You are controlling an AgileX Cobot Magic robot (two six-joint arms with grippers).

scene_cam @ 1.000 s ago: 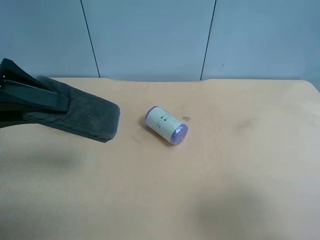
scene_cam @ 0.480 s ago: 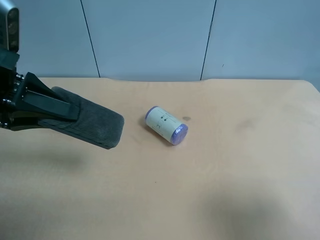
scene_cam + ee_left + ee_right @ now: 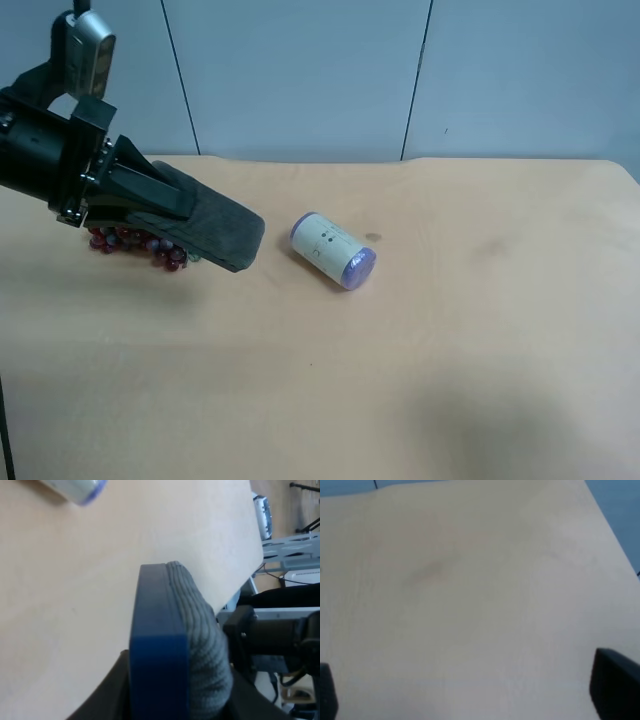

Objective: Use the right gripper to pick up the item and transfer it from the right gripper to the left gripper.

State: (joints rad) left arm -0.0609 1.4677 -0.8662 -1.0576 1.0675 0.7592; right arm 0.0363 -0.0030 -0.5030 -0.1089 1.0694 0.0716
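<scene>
The item [image 3: 228,229], a dark grey-green felt pad, is held off the table by the arm at the exterior high view's left. The left wrist view shows the same pad [image 3: 202,645] edge-on, with a blue underside, clamped between its jaws. So the left gripper [image 3: 150,197] is shut on the item. The pad sticks out toward a white-and-purple cylinder [image 3: 333,251]. The right gripper [image 3: 470,700] shows only in the right wrist view. It is open and empty above bare table, with one fingertip [image 3: 616,685] at each side of that view.
The white-and-purple cylinder lies on its side mid-table and also shows in the left wrist view [image 3: 75,487]. A red-purple grape bunch [image 3: 130,243] lies on the table under the left gripper. The tan table [image 3: 450,350] ends at a grey wall behind.
The left arm has come further into the exterior view, moving right and down with the pad. The grape bunch now shows beneath it. The cylinder has not moved.
</scene>
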